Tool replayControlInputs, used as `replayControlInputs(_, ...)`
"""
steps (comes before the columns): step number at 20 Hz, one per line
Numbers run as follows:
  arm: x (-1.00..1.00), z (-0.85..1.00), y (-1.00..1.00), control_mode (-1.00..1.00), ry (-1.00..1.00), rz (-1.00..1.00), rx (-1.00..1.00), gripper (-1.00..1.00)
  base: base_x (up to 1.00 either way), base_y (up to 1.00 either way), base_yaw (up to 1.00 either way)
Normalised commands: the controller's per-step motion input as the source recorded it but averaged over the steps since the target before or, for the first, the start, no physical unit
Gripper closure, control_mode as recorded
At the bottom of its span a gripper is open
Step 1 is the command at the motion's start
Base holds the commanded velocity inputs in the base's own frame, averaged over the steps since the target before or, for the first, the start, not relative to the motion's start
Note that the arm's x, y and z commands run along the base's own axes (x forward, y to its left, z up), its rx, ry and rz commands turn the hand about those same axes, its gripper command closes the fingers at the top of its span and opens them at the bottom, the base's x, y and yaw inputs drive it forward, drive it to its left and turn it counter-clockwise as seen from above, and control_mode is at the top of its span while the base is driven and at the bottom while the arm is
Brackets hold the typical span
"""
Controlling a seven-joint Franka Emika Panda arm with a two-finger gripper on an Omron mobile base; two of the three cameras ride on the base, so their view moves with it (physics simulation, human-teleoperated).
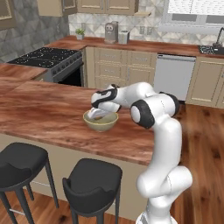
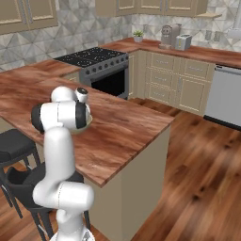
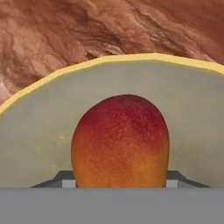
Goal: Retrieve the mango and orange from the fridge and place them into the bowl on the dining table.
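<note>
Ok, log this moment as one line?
stage: mango drop-off | fingers: closed on mango | mango: inside bowl | bowl: on dining table | orange: pending

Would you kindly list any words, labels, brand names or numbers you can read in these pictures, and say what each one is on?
None can be read.
The mango, the bowl and the dining table bear no writing.
The coffee machine, the toaster, the stove and the dishwasher show no label; any marks on them are too small to tell.
</note>
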Motion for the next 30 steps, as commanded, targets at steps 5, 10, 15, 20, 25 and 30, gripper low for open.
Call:
replayControlInputs(5, 0.25, -0.16, 0.07, -1.0, 0.0, 0.0, 0.0, -1.0, 0.0, 0.0, 0.0)
replayControlInputs(10, -0.39, 0.24, 0.0, -1.0, -0.09, 0.0, 0.0, -1.0, 0.0, 0.0, 0.0)
replayControlInputs(15, -0.78, 0.7, -0.03, -1.0, -0.22, 0.0, 0.0, -1.0, 0.0, 0.0, 0.0)
replayControlInputs(20, -0.68, 0.62, -0.08, -1.0, -0.17, 0.0, 0.0, -1.0, 0.0, 0.0, 0.0)
replayControlInputs(25, -0.76, 0.87, -0.46, -1.0, -0.17, -0.02, 0.0, -1.0, 0.0, 0.0, 0.0)
replayControlInputs(30, -0.82, 1.0, -0.72, -1.0, -0.16, -0.03, 0.0, -1.0, 0.0, 0.0, 0.0)
